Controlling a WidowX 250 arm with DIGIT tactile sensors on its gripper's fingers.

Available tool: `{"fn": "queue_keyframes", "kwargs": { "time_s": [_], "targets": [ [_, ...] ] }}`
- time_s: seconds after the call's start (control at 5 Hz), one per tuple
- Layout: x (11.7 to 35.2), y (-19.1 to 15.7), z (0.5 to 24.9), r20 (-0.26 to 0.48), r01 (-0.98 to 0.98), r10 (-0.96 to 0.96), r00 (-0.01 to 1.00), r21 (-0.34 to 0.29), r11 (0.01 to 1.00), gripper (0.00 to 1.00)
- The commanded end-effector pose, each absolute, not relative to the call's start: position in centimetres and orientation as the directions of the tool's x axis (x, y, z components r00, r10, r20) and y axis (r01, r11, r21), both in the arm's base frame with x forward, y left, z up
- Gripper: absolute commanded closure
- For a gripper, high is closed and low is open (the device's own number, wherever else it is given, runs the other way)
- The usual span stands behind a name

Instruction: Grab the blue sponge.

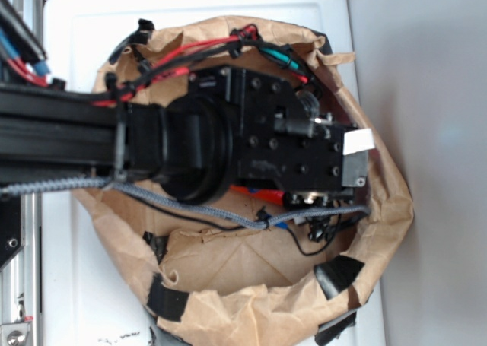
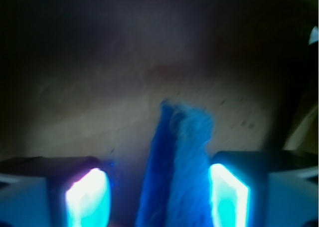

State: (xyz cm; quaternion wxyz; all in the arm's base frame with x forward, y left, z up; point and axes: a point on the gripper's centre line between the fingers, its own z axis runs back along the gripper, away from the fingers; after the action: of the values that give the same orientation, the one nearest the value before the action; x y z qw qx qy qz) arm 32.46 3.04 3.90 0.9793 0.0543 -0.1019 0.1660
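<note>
Close at the bottom of the wrist view, the jaws of the gripper [image 2: 158, 192] stand open on either side of one blue sponge [image 2: 177, 172], which rises on edge between two pads [image 2: 88, 197], apparently lined up for a squeeze. Beyond, one brown paper bag [image 1: 228, 262] surrounds the arm [image 1: 190, 144], so the sponge lies inside it.

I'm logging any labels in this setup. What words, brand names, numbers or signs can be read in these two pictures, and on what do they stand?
None can be read.
The white tag on the black arm head in the exterior view is blank as far as the picture shows.
The brown paper bag shows no print.
In the wrist view the blue sponge and the gripper around it carry no text; that view is dark and blurred.
</note>
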Motion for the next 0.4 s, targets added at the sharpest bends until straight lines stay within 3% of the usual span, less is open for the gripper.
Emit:
{"fn": "queue_keyframes", "kwargs": {
  "time_s": [0.0,0.2],
  "targets": [
    [32.4,2.1,7.6,0.248,-0.305,0.296,0.922,-0.002,0.952,1.0],
    [30.3,1.7,11.3,0.222,-0.222,0.232,0.947,-0.068,0.973,1.0]
  ]
}}
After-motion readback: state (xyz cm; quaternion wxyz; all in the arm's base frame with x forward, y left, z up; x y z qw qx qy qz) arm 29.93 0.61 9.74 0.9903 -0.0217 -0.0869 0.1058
